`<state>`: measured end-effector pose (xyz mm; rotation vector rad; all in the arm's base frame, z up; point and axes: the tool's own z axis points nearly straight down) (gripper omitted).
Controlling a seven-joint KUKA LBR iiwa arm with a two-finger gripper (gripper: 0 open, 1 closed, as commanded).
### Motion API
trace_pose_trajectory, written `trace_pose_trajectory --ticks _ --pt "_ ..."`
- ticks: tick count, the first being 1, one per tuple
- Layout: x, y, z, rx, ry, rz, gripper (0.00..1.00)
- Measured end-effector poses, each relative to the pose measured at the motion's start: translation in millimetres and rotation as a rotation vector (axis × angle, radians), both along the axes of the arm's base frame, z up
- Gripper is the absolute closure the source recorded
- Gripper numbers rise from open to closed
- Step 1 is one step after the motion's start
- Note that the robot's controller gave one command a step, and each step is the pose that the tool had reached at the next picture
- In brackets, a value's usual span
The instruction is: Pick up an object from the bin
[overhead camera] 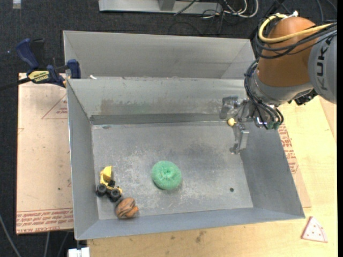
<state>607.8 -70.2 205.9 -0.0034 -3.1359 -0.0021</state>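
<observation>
Progress on the pick looks nil: all three things lie on the bin [80, 159] floor, none lifted. At front left sits a yellow toy truck [107, 183] with black wheels, with a brown ball [126, 208] just beside it toward the front. A green scrubber [166, 175] lies alone near the middle. The gripper [236, 148] hangs at the right near the back wall, well apart from all three. Whether it is wide or narrow I cannot tell, and nothing from the bin is seen in it. Choosing a thing, descending, closing and lifting all remain, I judge.

Only green scrubber [166, 175], yellow truck [107, 183] and brown ball [126, 208] occupy bin floor [203, 159].
</observation>
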Motion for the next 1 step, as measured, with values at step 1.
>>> trace_pose_trajectory --ticks 1 --pt "1.0 0.3 4.8 -0.001 -0.007 0.001 0.0"
